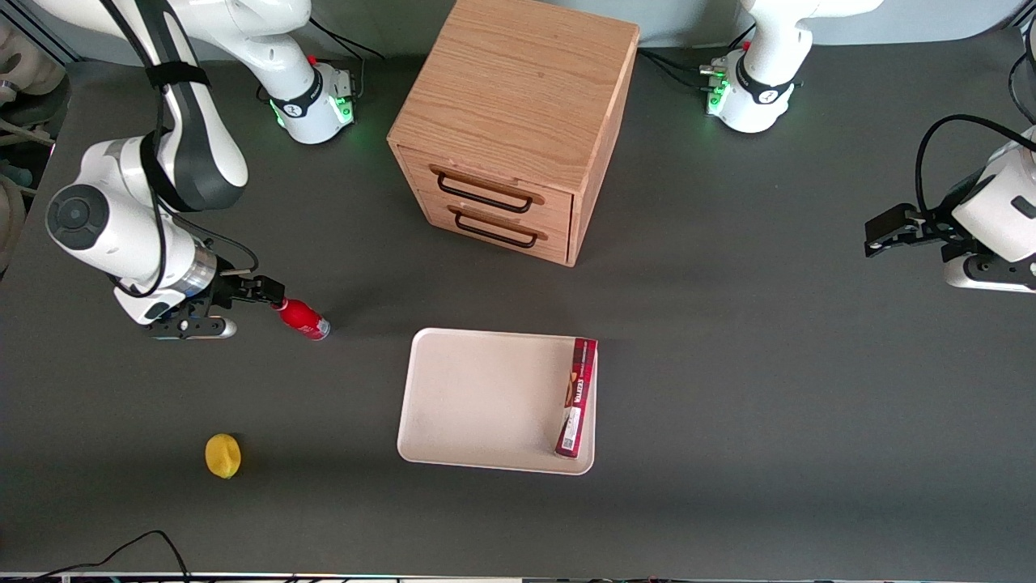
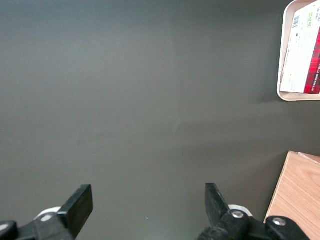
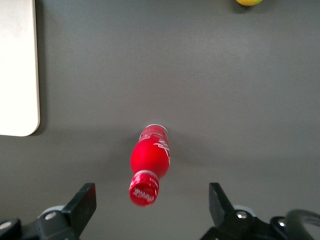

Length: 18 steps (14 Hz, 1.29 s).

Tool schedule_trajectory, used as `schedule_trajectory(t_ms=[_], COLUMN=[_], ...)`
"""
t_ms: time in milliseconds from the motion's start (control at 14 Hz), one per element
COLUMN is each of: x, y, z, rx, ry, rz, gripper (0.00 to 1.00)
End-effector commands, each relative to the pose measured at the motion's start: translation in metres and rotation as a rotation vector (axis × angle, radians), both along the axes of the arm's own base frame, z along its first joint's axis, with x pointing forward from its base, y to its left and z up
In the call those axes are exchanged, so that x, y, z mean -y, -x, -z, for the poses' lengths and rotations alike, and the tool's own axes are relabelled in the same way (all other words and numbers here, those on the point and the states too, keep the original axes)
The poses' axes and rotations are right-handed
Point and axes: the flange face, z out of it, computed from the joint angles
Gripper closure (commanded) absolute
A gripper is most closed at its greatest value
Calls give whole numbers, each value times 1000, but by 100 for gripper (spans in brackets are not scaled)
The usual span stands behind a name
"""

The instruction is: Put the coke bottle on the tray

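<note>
Taking the tray [image 1: 486, 397] as our landmark: a flat red box [image 1: 576, 397] stands along its edge toward the parked arm. Toward the working arm's end stands our coke bottle [image 1: 303, 318], well apart from the tray. Our gripper [image 3: 150, 210] hangs well above its cap, fingers spread wide. We should descend straight, centre the neck, then close. The fingertips are in view.

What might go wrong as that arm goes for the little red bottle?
The gripper hangs open above the coke bottle, whose cap sits nearer one finger than the other; an uneven close might tip the narrow, upright bottle. On the tray, a red box stands along one rim, so a placement near it could knock it over.
</note>
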Motion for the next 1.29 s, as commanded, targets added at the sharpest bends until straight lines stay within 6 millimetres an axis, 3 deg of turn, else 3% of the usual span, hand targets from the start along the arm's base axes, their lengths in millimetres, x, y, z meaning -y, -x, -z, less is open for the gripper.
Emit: schedule_trajectory(t_ms=[0,214,357,571,643,857,929,1071,1214], x=[-2,-8,-7,-6,-6,-5,-5,-5,-6], y=[13,20,21,22,22,26,26,25,18], z=[10,20,21,23,23,26,25,21,1], rx=[29,29,27,25,25,17,17,19,14], ry=[-23,-23,-21,-16,-16,-13,-13,-13,-13], rz=[-15,-29,-29,-33,-33,-36,-36,-38,-45], gripper=[5,12,29,43,52,93,100,100,100])
